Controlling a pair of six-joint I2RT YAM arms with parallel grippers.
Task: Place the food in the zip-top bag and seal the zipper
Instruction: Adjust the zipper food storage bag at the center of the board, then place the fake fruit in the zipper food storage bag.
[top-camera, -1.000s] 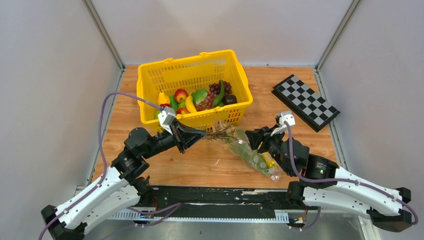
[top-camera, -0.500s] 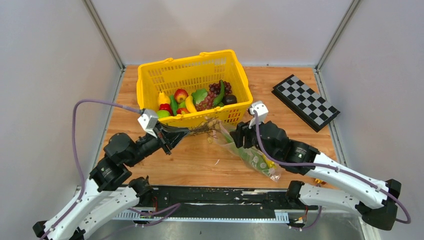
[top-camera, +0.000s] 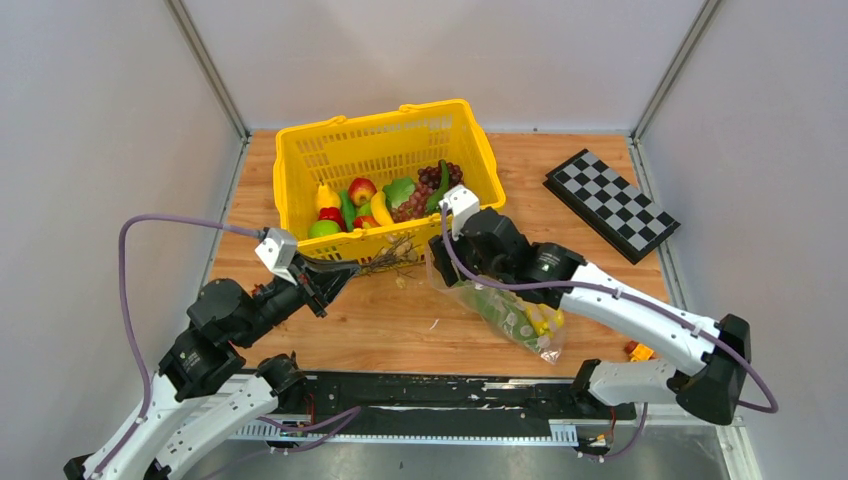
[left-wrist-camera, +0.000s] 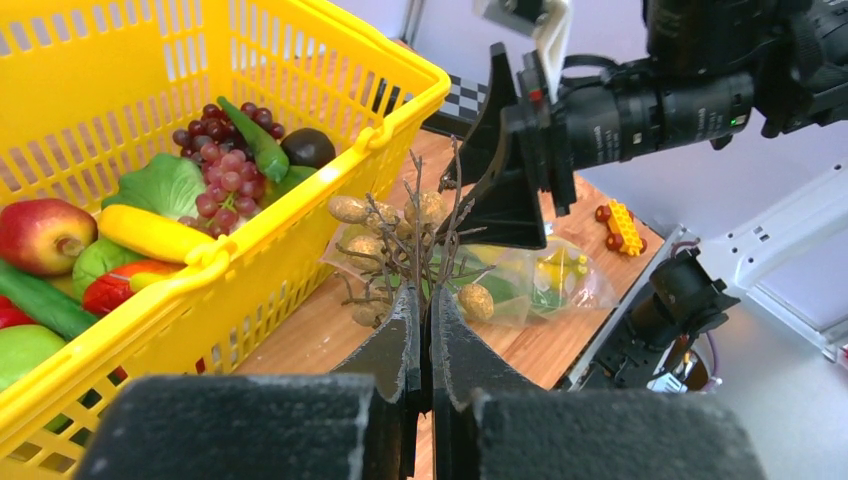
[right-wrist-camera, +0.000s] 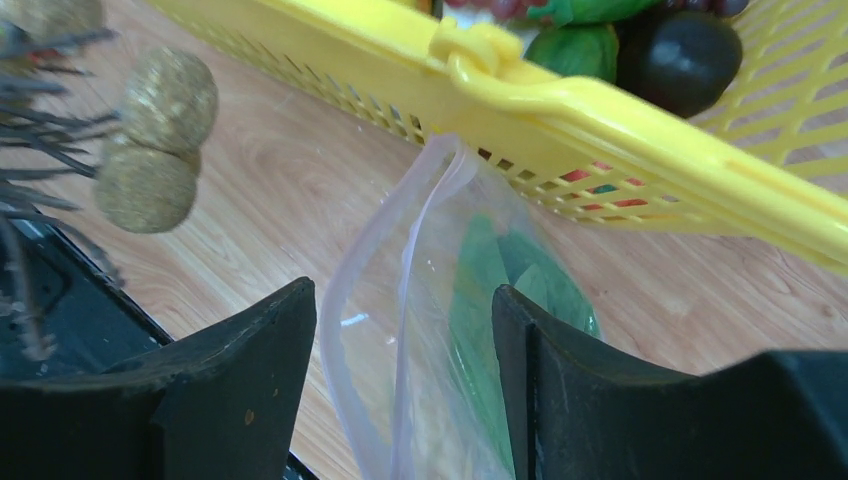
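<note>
Twig bunch pinched beside the basket, bag mouth between spread fingers

The left hand (left-wrist-camera: 424, 310) is pressed together on the stem of a brown sprig (left-wrist-camera: 405, 235) of bare twigs with tan round fruits. It holds the sprig sideways above the tabletop (top-camera: 570, 190), just in front of the yellow basket (top-camera: 375, 135). The right hand (right-wrist-camera: 400, 300) is spread wide, one finger on each side of the upper edge of the clear bag (top-camera: 505, 310). The pale zipper (right-wrist-camera: 338, 300) curves up in a loop between the fingers, and the bag mouth gapes. Whether either finger touches the plastic cannot be told.

The bag lies on the tabletop, its mouth by the basket's front right corner and its closed end toward the near edge. A green leaf (right-wrist-camera: 480, 290) and some yellow pieces (top-camera: 540, 318) lie inside it. In the basket are purple grapes (top-camera: 430, 185), a red apple (top-camera: 361, 188), a banana (top-camera: 381, 208) and a green apple (top-camera: 322, 228). A black-and-white checkerboard (top-camera: 610, 205) lies at the far right, well apart from the bag.
</note>
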